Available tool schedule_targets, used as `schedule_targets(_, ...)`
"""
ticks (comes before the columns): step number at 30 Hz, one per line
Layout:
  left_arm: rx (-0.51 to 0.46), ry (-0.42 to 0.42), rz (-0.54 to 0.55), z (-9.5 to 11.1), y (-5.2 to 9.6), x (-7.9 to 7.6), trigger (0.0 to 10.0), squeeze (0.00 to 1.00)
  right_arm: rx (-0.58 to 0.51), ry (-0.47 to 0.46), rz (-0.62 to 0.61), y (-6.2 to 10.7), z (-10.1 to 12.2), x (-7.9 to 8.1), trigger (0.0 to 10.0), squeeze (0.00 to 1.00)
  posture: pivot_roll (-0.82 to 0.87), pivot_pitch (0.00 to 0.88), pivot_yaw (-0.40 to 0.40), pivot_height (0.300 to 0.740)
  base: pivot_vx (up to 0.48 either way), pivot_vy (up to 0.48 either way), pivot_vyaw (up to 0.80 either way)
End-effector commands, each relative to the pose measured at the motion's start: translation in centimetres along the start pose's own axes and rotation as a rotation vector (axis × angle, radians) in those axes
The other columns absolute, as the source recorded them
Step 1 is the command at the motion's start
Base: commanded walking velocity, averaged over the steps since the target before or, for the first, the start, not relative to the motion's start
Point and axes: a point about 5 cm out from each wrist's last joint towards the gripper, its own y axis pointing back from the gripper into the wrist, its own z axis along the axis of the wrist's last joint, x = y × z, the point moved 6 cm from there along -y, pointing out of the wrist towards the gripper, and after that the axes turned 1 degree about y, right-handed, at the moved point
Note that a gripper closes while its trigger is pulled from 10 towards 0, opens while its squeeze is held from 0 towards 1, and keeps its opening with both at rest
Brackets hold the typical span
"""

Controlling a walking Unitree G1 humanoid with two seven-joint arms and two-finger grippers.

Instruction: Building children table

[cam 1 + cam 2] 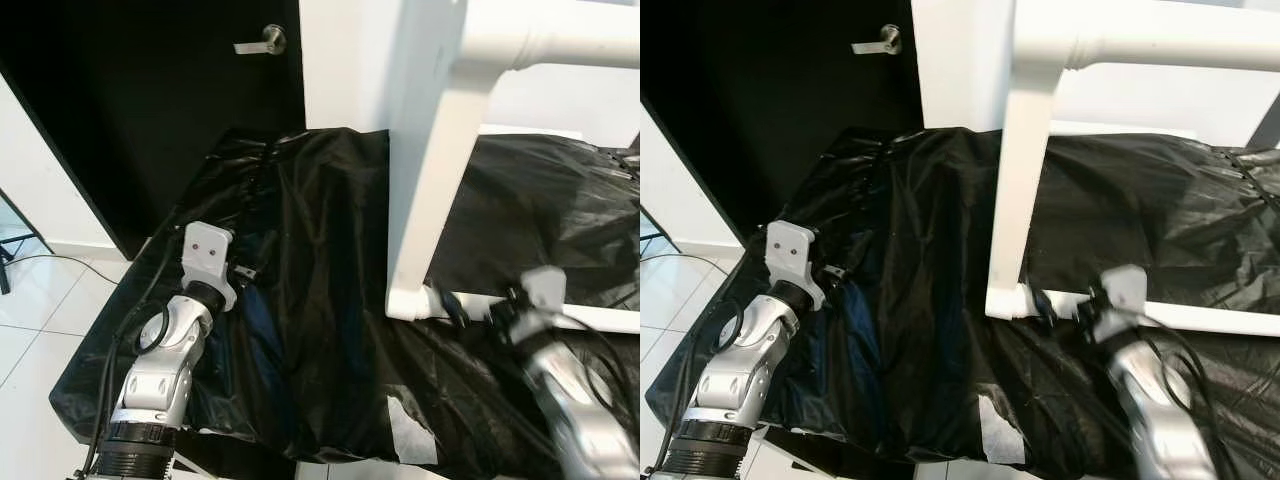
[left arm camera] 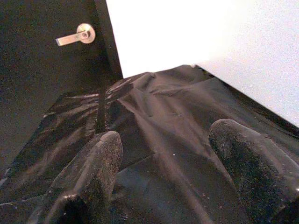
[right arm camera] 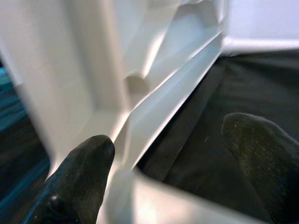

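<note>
A: Status of the build? The white table frame (image 1: 440, 170) stands on the black plastic sheet (image 1: 320, 330), which covers the low surface beneath it. 1 upright tabletop is joined to 1 top leg above and 1 bottom leg lying on the sheet. Judged partway: frame pieces joined, the rest not visible.

B: Right end effector (image 1: 1065, 312) sits at the foot of that tabletop, at the corner where tabletop meets bottom leg. The wrist view shows its 2 fingers (image 3: 79, 172) apart, one against the white corner (image 3: 121, 116), the other clear of it over the sheet. Not clamped.

A: Left end effector (image 1: 243, 272) hovers over the sheet, well apart from the frame, on the side toward the black door (image 1: 150, 100). Fingers (image 2: 93, 172) spread, holding nothing.

B: Count: 1 frame, 2 end effectors, 1 door handle (image 1: 262, 42), 1 pale tape patch (image 1: 410, 425) on the sheet near the frame's foot. No loose parts or screws seen.

A: Remaining, as a guess: further legs or panels.
</note>
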Motion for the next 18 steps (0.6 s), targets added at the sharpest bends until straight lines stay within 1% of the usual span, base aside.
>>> schedule_targets(1,0.010,-0.016,0.004,0.0,0.2,0.2,10.0,0.00,0.001,-0.006,0.007,0.5,0.5,-0.3,10.0,0.00,0.00,0.000,0.020,0.740,0.000,0.000,0.00)
schedule_targets(3,0.011,-0.013,0.003,0.0,0.3,0.3,10.0,0.00,0.025,-0.012,0.044,1.2,0.3,0.1,10.0,0.00,-0.01,0.000,0.024,0.740,0.000,0.000,0.00)
schedule_targets(4,0.008,-0.015,-0.003,0.0,0.2,0.3,10.0,0.00,0.057,-0.028,0.131,1.9,0.1,0.9,10.0,0.00,-0.01,0.000,0.030,0.740,0.000,0.000,0.00)
schedule_targets(5,0.005,-0.017,-0.008,0.1,0.0,0.2,10.0,0.00,0.074,-0.037,0.212,1.7,0.0,1.8,10.0,0.00,-0.02,0.000,0.032,0.740,0.000,0.000,0.00)
schedule_targets(6,0.005,-0.019,-0.010,0.2,-0.1,0.2,10.0,0.00,0.078,-0.040,0.236,1.5,0.0,2.1,10.0,0.00,-0.02,0.000,0.034,0.740,0.000,0.000,0.00)
schedule_targets(7,0.003,-0.017,-0.012,0.2,-0.2,0.1,10.0,0.00,0.075,-0.040,0.263,1.1,0.1,2.4,10.0,0.00,-0.02,0.000,0.037,0.740,0.000,0.000,0.00)
schedule_targets(8,0.001,-0.017,-0.015,0.3,-0.3,0.1,10.0,0.00,0.066,-0.038,0.293,0.3,0.4,2.8,10.0,0.00,-0.02,0.000,0.035,0.740,0.000,0.000,0.00)
schedule_targets(9,-0.001,-0.019,-0.017,0.4,-0.4,0.1,10.0,0.00,0.055,-0.028,0.320,-0.9,0.6,3.0,10.0,0.00,-0.01,0.000,0.034,0.740,0.000,0.000,0.00)
schedule_targets(12,-0.005,-0.027,-0.010,0.6,-0.3,0.2,10.0,0.00,0.049,-0.028,0.376,-2.7,0.8,3.6,10.0,0.00,0.01,0.000,0.020,0.740,0.000,0.000,0.00)
schedule_targets(15,-0.006,-0.029,-0.001,0.7,-0.1,0.4,10.0,0.00,0.053,-0.027,0.402,-3.1,0.6,3.9,10.0,0.00,0.02,0.000,0.015,0.740,0.000,0.000,0.00)
schedule_targets(16,-0.006,-0.029,0.003,0.7,0.0,0.4,10.0,0.00,0.056,-0.032,0.426,-3.4,0.6,4.4,10.0,0.00,0.03,0.000,0.011,0.740,0.000,0.000,0.00)
schedule_targets(18,-0.006,-0.029,0.011,0.7,0.2,0.4,10.0,0.00,0.051,-0.045,0.506,-4.0,0.7,6.3,10.0,0.00,0.04,0.000,0.001,0.740,0.000,0.000,0.00)
